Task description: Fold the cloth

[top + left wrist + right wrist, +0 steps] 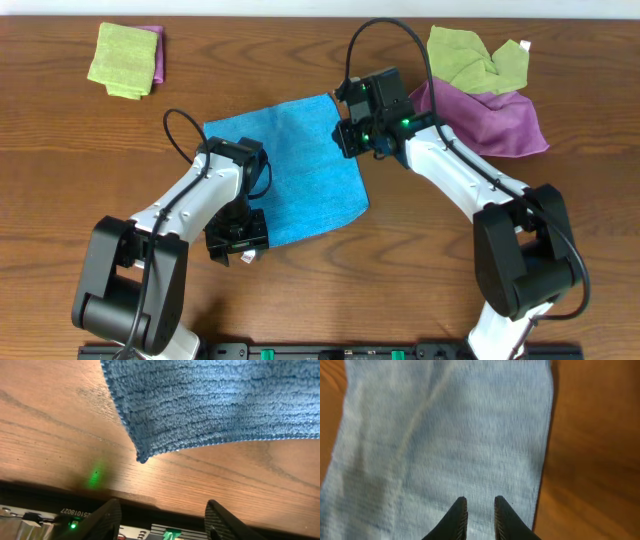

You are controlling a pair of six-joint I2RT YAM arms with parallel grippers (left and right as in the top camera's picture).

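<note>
The left pincer (165, 521), wide apart, hangs by a corner of the blue cloth (215, 405); the right pincer (480, 510), narrowly apart, points down over it.

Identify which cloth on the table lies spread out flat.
The bright blue cloth at the centre. The light green cloth at top left is folded small; the other green cloth and the purple cloth at top right lie crumpled.

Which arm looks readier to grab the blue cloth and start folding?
Probably the left. The left fingers are spread wide, with a corner of the cloth lying just ahead of them. The right fingers, only narrowly apart, are over the cloth's flat surface, inside its edge.
</note>
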